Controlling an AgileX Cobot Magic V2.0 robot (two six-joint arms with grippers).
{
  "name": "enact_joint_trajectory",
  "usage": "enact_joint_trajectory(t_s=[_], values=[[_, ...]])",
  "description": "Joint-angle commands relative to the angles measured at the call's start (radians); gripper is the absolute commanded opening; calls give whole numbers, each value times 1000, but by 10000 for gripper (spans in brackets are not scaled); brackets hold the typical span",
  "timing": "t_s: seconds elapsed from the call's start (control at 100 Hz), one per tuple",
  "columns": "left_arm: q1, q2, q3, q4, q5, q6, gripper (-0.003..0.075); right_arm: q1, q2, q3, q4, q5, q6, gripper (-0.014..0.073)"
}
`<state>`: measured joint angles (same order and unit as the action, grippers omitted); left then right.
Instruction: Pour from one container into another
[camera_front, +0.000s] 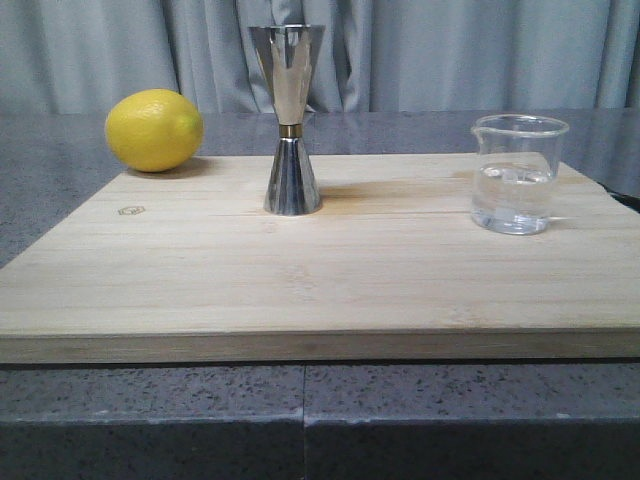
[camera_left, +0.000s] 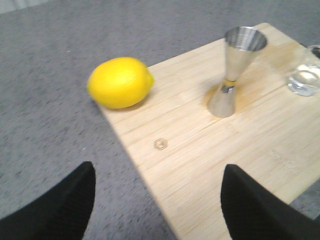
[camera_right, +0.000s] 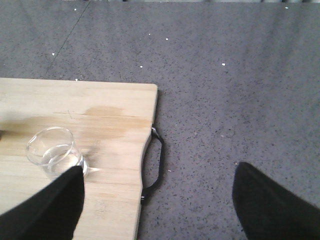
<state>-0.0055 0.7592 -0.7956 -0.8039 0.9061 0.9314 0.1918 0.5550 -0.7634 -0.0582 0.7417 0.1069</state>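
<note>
While both your grippers, left (camera_left: 157, 202) & right (camera_right: 157, 200), hang spread & empty, beaker (camera_front: 515, 175) w/ clear liquid stands apart from jigger (camera_front: 289, 120) on bamboo board (camera_front: 300, 280).

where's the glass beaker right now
In the front view the beaker stands upright on the cutting board's right side, right of the steel jigger, untouched.

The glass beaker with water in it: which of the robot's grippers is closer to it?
Right. The beaker sits beyond and below the fingers of the right gripper. The left gripper hangs to the left, short of the lemon and jigger.
</note>
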Motion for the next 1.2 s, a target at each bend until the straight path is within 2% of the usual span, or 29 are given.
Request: enact_joint_trajectory(t_s=[0.0, 0.24, 0.5, 0.73, 0.97, 1.19], values=[[-4, 45, -30, -204, -21, 174, 494, -5, 21, -50, 4, -36, -3, 554], [-4, 175, 31, -495, 16, 532, 494, -5, 41, -73, 24, -5, -8, 554], [-4, 316, 101, -744, 124, 839, 494, -5, 43, -75, 24, -7, -8, 554], [-4, 433, 101, -853, 177, 993, 494, -5, 43, -75, 24, -13, -8, 554], [-4, 570, 101, -953, 364, 1151, 494, -5, 43, -75, 24, -15, -8, 554], [-6, 672, 99, -981, 364, 1220, 494, -5, 43, -75, 24, -15, -8, 554]])
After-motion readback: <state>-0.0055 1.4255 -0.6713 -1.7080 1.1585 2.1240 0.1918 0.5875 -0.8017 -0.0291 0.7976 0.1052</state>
